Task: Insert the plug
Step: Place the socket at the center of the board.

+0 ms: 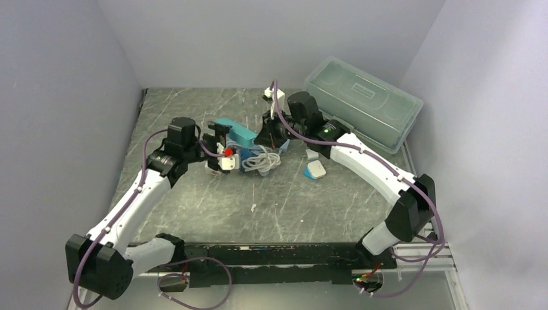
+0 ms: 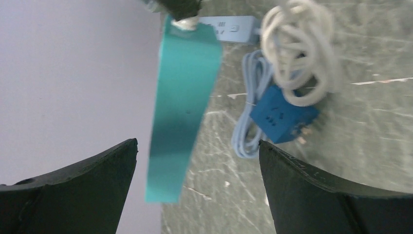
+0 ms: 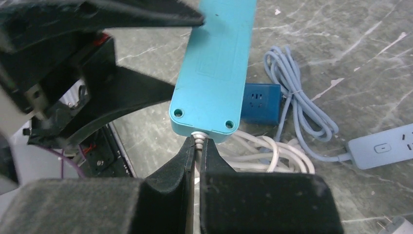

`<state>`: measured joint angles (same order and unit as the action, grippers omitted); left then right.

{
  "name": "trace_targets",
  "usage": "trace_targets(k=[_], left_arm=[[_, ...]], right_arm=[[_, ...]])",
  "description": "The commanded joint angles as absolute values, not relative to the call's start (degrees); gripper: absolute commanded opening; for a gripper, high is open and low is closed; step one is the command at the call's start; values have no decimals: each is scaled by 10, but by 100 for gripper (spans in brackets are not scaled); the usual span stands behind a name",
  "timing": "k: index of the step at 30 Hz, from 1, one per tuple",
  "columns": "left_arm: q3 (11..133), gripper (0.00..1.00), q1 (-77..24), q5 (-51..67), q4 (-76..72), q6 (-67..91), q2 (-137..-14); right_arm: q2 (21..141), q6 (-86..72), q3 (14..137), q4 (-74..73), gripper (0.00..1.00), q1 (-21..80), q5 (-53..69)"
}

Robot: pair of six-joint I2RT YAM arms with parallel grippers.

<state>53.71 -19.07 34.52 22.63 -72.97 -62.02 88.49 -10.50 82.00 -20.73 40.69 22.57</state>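
A teal power strip (image 1: pixel 238 134) is held off the table between the arms. My right gripper (image 3: pixel 198 141) is shut on the white cord stub at the strip's (image 3: pixel 216 63) near end. My left gripper (image 2: pixel 197 143) is open, with the other end of the strip (image 2: pixel 182 107) between its fingers and a gap on each side. A blue cube plug (image 2: pixel 282 114) with metal prongs lies on the table below, next to a white cord coil (image 2: pixel 299 48); it also shows in the right wrist view (image 3: pixel 260 102).
A light blue power strip (image 3: pixel 384 146) with its looped light blue cable (image 3: pixel 297 97) lies by the cube. A white and blue adapter (image 1: pixel 315 170) lies mid-table. A small white charger (image 1: pixel 268 93) sits beside it. A clear lidded bin (image 1: pixel 365 103) stands at the back right.
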Motion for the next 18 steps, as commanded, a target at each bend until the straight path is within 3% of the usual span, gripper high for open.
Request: trace_targets(k=[1,3,6,8,11,12,14,15,16,18], left_arm=[[560,100,-207,304,103,-742,-651],[573,99,-213,301,93,-742,-662],[604,88,-218,312,148,-746,-677],[617,69,-220,320,185,-756,-684],[643,29,-232,324,226,-753,-690],[656,17,-237,323,239,-745,-693],[688,4,-243,321,268,-719,-697],[705,0,-246,321,286,-708,-698],[722,0,-247,321,298,-685,-698],[753,0,-250,323,324,-657,-694]], right_arm=[[841,-85,818,-170,0,403,304],[839,-76,814,-178,0,402,315],[837,-65,807,-185,0,398,321],[835,-62,802,-181,0,397,320],[832,-67,796,-171,0,390,313],[830,-71,794,-166,6,387,307],[821,-79,784,-150,21,378,293],[815,-84,778,-141,29,374,282],[807,-89,771,-133,49,369,268],[790,-97,756,-117,60,358,248]])
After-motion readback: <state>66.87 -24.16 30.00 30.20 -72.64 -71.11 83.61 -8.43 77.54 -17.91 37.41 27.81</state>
